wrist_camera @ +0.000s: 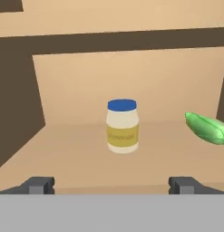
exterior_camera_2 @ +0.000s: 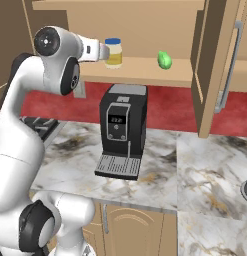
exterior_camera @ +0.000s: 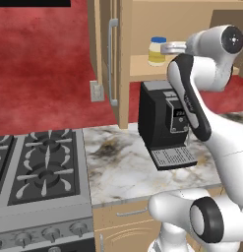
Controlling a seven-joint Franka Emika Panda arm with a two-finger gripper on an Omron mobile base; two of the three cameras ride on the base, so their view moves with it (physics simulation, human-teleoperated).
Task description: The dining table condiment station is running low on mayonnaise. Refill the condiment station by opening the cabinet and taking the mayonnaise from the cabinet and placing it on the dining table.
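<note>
Left base view: light tan wooden wall cabinet [exterior_camera: 124, 54] already open, its panelled door swung out with the long silver bar handle [exterior_camera: 112, 61] facing the camera. Small pale-yellow mayonnaise jar with a blue screw lid [exterior_camera: 157, 50] upright on the inner shelf, above the black coffee machine [exterior_camera: 165, 123] on the marble worktop [exterior_camera: 118, 162].

Right base view: same jar [exterior_camera_2: 113, 52] near the shelf's front edge, just beyond the white arm's wrist; green cucumber-shaped item [exterior_camera_2: 165, 59] well apart, toward the open door.

Hand view: gripper [wrist_camera: 111, 186] spread wide and empty, short of the jar [wrist_camera: 122, 125], which sits centred between the two dark tips, label forward, lid on. Opening judged done; grasping, carrying and setting down on the dining table all left.
</note>
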